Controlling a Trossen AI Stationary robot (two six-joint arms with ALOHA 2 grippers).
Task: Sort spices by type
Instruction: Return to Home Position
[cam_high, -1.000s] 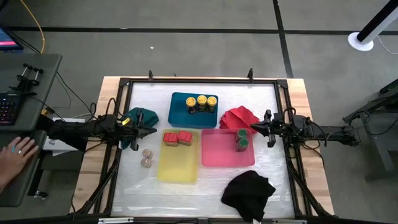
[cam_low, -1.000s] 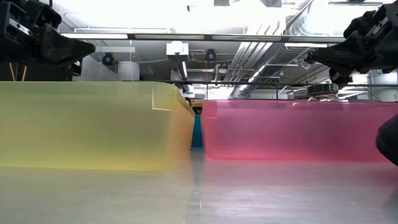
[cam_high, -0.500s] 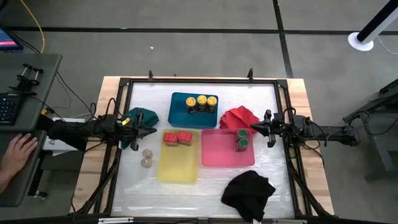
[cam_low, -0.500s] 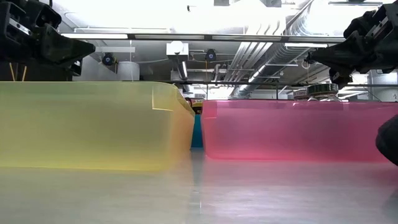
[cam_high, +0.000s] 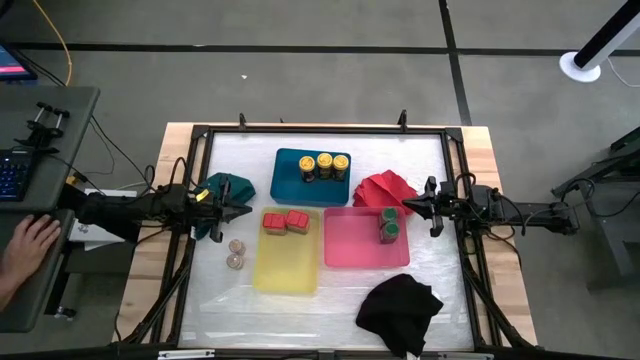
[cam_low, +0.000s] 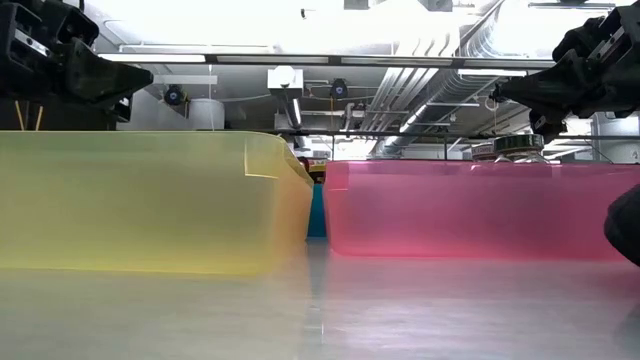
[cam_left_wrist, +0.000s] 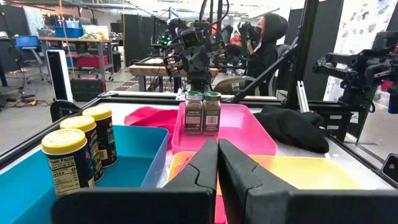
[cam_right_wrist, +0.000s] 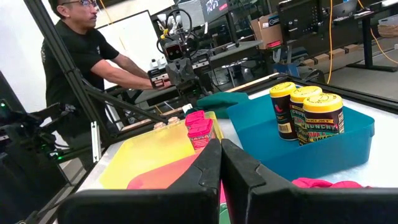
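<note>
In the high view three yellow-lidded jars stand in the blue tray. Two red square-lidded jars stand at the far end of the yellow tray. Two green-lidded jars stand in the pink tray. Two silvery-lidded jars stand on the table left of the yellow tray. My left gripper hovers shut at the table's left, just left of the red-lidded jars, over a green cloth. My right gripper hovers shut just right of the green-lidded jars. Both sets of fingers are closed on nothing.
A green cloth lies under the left arm, a red cloth by the pink tray's far right corner, and a black cloth at the near right. A black frame rims the table. A person's hand rests on the desk at far left.
</note>
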